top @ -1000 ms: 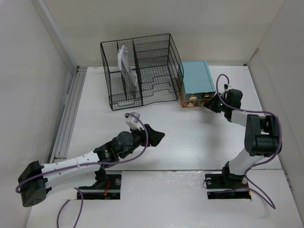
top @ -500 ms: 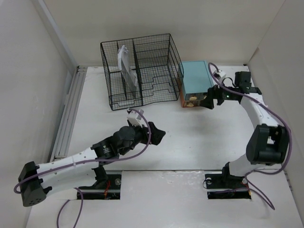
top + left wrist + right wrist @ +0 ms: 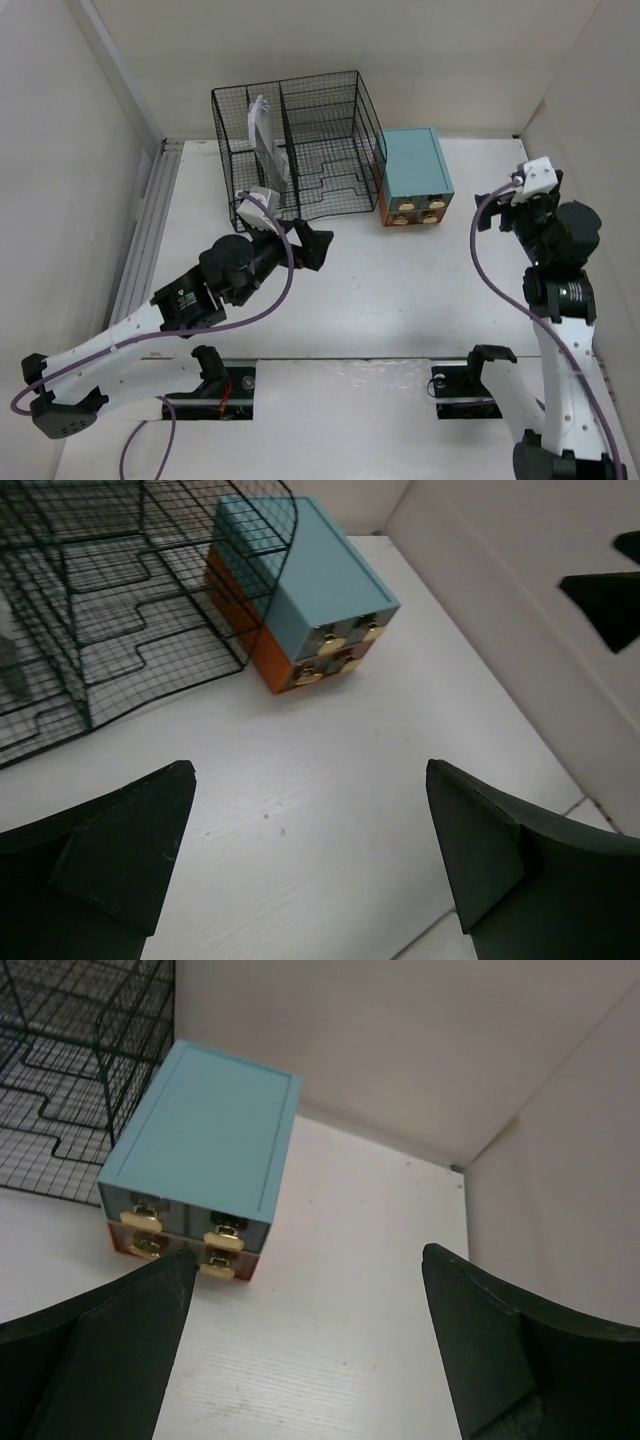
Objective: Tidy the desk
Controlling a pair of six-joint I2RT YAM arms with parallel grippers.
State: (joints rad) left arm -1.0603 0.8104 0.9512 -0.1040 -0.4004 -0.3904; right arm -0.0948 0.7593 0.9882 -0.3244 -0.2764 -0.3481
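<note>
Two arms hovering over the wide, flat white matte desk (image 3: 400,295), which is filling the frame's middle.
The black wire-mesh rack (image 3: 300,150) is sitting upper centre, with the teal wooden-drawered box (image 3: 413,165) just right of it. The left gripper (image 3: 310,865) and right gripper (image 3: 305,1345) are holding their jaws wide apart, empty.

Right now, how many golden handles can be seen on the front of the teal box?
4. On the teal box front: upper left handle, upper right handle, lower left handle, lower right handle. Its back is hidden.

The desk (image 3: 400,300) is matt white and faintly ribbed. The wire rack (image 3: 320,150) is thin black metal. The teal drawer box (image 3: 205,1135) looks smooth, with shiny brass-coloured pulls (image 3: 222,1240).
</note>
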